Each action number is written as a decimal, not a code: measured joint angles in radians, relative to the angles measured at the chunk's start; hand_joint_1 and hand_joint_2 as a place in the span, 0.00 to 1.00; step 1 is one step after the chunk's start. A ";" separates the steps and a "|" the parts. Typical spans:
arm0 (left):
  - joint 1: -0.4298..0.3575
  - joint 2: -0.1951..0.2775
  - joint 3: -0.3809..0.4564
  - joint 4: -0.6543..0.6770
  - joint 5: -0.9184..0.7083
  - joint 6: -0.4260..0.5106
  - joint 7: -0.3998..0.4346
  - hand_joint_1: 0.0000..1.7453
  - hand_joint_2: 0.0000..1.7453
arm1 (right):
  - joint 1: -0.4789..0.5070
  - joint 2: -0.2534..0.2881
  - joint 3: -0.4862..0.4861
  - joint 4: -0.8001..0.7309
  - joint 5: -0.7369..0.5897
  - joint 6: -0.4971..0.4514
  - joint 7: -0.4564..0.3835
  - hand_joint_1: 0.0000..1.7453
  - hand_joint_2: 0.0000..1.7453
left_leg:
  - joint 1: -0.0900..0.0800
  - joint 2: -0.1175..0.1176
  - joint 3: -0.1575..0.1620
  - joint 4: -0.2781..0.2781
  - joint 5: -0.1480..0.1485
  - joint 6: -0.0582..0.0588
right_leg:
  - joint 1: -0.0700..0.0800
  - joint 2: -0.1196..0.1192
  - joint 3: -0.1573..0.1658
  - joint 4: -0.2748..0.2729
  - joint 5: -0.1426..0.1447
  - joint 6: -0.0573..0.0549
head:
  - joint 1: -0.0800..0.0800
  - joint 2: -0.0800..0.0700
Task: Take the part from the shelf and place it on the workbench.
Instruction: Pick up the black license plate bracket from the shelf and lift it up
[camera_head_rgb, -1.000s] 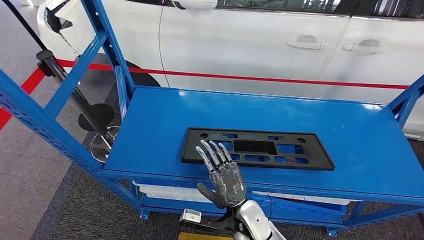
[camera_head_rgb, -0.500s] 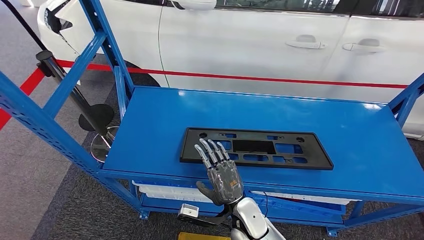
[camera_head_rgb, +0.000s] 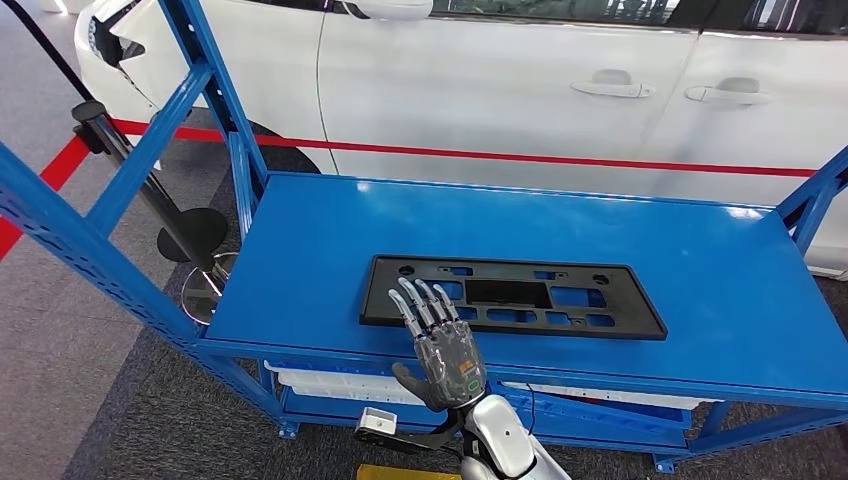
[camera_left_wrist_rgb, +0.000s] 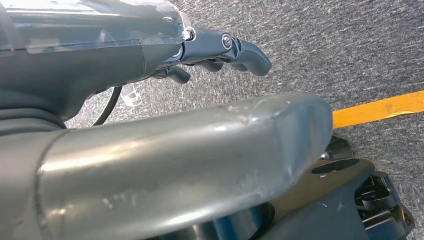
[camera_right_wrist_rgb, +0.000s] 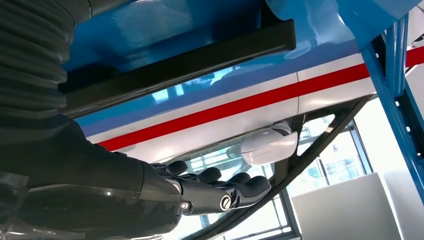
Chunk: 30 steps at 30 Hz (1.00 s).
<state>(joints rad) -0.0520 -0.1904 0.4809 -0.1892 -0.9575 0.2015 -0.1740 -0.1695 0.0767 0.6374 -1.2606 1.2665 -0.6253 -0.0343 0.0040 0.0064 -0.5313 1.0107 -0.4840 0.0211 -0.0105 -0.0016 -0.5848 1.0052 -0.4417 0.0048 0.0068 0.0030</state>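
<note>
Bright, even overhead light; soft glare patches on the blue shelf and white car. Left wrist view: near metal blurred.

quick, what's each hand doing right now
Left hand: hangs over the floor, fingers open, holding nothing.
Right hand: open, fingers straight over the black part, not gripping.

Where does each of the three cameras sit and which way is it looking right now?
Head view: high on the body, looking forward and down at the blue shelf, black part and white car; right hand raised.
Left wrist view: looks down at grey carpet; left hand hangs.
Right wrist view: low behind the right hand, looking along the part's edge toward the car.
Head and right wrist views share part, shelf and car.
</note>
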 joint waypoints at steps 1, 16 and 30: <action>0.000 0.000 0.000 0.000 0.000 0.000 0.000 0.00 0.00 | 0.000 0.000 0.000 0.000 0.000 0.000 0.000 0.00 1.00 | 0.000 0.000 0.000 0.000 0.000 0.000 | 0.000 0.000 0.000 0.000 0.000 0.000 | 0.000 0.000; -0.021 -0.005 -0.030 0.000 -0.049 -0.052 -0.005 0.00 0.00 | -0.256 -0.196 -0.032 0.345 0.253 -0.074 0.729 0.00 1.00 | -0.002 -0.005 -0.010 0.005 0.008 0.005 | -0.003 -0.004 -0.006 -0.001 0.009 0.012 | 0.011 0.000; -0.015 -0.005 -0.018 0.000 -0.040 -0.037 -0.027 0.00 0.00 | -0.094 -0.066 -0.358 0.085 0.185 -0.064 0.148 0.00 1.00 | -0.002 -0.005 -0.015 0.005 0.009 0.004 | -0.002 -0.004 -0.013 0.002 0.009 0.012 | 0.011 0.000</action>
<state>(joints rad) -0.0669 -0.1953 0.4630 -0.1892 -0.9973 0.1644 -0.2007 -0.2632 0.0111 0.2790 -1.1755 1.4515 -0.6894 0.1133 0.0023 0.0013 -0.5466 1.0154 -0.4748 0.0254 -0.0127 -0.0051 -0.5975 1.0067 -0.4328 0.0169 0.0177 0.0031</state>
